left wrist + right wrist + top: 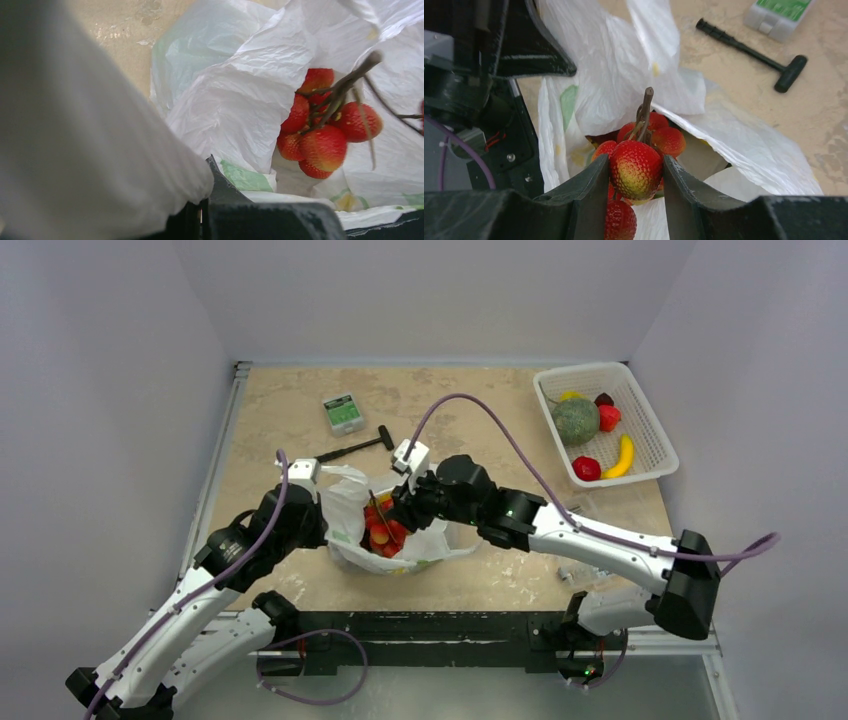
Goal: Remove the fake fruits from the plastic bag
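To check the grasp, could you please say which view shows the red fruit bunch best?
The right wrist view: the red fruit bunch is large, one fruit between the jaws of the right gripper. The left wrist view shows it inside the plastic bag; the top view shows only small red patches.

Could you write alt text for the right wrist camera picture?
The right gripper pinches one berry of a bunch of red fake fruits on a brown stem, in the open mouth of the white plastic bag. Behind, a black T-handled tool and a green-labelled box lie on the table.
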You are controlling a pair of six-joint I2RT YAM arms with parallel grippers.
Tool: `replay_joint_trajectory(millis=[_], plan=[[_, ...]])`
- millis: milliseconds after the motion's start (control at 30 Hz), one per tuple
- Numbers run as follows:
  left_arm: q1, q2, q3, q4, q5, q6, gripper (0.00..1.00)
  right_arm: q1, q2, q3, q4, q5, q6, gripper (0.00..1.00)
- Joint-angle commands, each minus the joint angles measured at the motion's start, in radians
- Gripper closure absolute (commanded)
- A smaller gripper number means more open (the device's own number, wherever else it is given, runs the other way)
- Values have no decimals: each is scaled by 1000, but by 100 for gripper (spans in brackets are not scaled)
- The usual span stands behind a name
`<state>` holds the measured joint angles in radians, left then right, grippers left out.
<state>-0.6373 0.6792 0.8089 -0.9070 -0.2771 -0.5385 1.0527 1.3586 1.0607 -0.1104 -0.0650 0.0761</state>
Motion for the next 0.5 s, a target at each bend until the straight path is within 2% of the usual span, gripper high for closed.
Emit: replay_joint_trajectory(millis=[0,267,467], plan=[[-5,-2,12,13,-13,-7,100,0,-113,20,97,116,38,100],[-12,-7,12,12,-17,-9,100,-2,-173,84,192,245,72,100],[-18,-13,13,9,-21,-11,100,-20,-168,186,167,294,82,100]])
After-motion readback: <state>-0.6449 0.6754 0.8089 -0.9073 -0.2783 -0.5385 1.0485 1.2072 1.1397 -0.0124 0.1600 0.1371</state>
